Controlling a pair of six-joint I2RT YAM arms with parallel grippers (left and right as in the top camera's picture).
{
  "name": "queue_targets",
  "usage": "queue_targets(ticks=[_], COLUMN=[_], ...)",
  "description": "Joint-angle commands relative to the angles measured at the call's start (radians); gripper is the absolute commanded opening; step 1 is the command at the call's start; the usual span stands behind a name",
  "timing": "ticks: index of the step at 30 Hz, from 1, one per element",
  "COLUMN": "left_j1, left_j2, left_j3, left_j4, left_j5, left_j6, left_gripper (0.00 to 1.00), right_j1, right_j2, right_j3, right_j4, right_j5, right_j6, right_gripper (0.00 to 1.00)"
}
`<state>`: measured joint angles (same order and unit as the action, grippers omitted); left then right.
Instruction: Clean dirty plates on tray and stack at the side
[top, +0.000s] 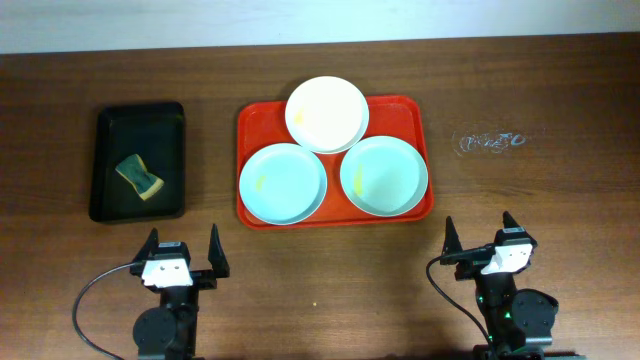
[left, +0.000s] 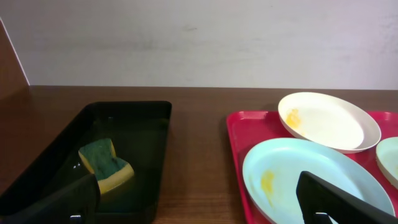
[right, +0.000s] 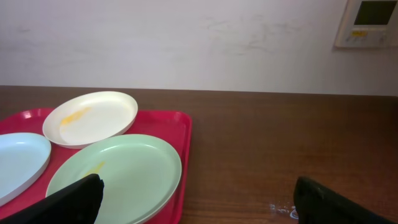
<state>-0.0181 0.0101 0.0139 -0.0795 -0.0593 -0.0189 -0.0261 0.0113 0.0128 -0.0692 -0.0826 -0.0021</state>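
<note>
Plates lay together on the red tray (top: 248, 118): a cream plate (top: 327, 113) at the back overlapped the left light-blue plate (top: 283, 183) and the right green plate (top: 384, 175) (each bore a yellow smear). A sponge (top: 139, 176) sat in a black tray (top: 110, 130), likely for wiping. The left claw (top: 183, 240) and the right claw (top: 480, 228) hung wide open, empty, apart from the plates.
</note>
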Motion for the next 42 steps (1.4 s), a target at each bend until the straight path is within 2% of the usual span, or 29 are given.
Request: queue_targets(ticks=[1,24,27,28,29,33,35,36,37,38,39,41,42], left_j1=[0.006,0.006,0.006,0.006,0.006,0.006,0.006,0.006,0.006,0.006,0.006,0.006,0.006], left_j2=[-0.005,-0.005,-0.005,-0.005,-0.005,-0.003,0.026,0.072,0.170,0.329,0.570,0.955,1.081], left_j3=[-0.005,-0.005,-0.005,-0.005,-0.005,-0.004,0.025,0.094,0.225,0.427,0.665,1.027,1.143], left_j4=[-0.001,-0.001,0.028,0.122,0.156,0.595,0.736,0.703,0.548,0.267,0.005,-0.336,-0.430], left_j5=[0.003,0.003,-0.056,0.143,0.239,0.249,0.167,0.105,0.045,0.025,0.027,0.029,0.020], left_j6=[0.015,0.015,0.011,-0.001,0.001,0.001,0.001,0.021,0.082,0.107,0.108,0.108,0.129], left_gripper=[0.99,0.99,0.99,0.99,0.99,0.99,0.99,0.99,0.99,0.99,0.99,0.99,0.99], right_j1=[0.005,0.005,0.005,0.005,0.005,0.005,0.005,0.005,0.005,0.005,0.005,0.005,0.005], right_j2=[-0.008,-0.008,-0.008,-0.008,-0.008,-0.008,-0.008,-0.008,-0.008,-0.008,-0.008,-0.008,-0.008], right_j3=[-0.007,-0.007,-0.007,-0.007,-0.007,-0.007,-0.007,-0.007,-0.007,-0.007,-0.007,-0.007,-0.007], right_j4=[-0.003,-0.003,-0.003,-0.003,-0.003,-0.003,-0.003,-0.003,-0.003,-0.003,-0.003,-0.003,-0.003], right_j5=[0.005,0.005,0.005,0.005,0.005,0.005,0.005,0.005,0.005,0.005,0.005,0.005,0.005], right_j6=[-0.002,-0.002,-0.002,-0.002,-0.002,-0.002,-0.002,-0.002,-0.002,-0.002,-0.002,-0.002,-0.002], right_gripper=[0.99,0.99,0.99,0.99,0.99,0.99,0.99,0.99,0.99,0.99,0.99,0.99,0.99])
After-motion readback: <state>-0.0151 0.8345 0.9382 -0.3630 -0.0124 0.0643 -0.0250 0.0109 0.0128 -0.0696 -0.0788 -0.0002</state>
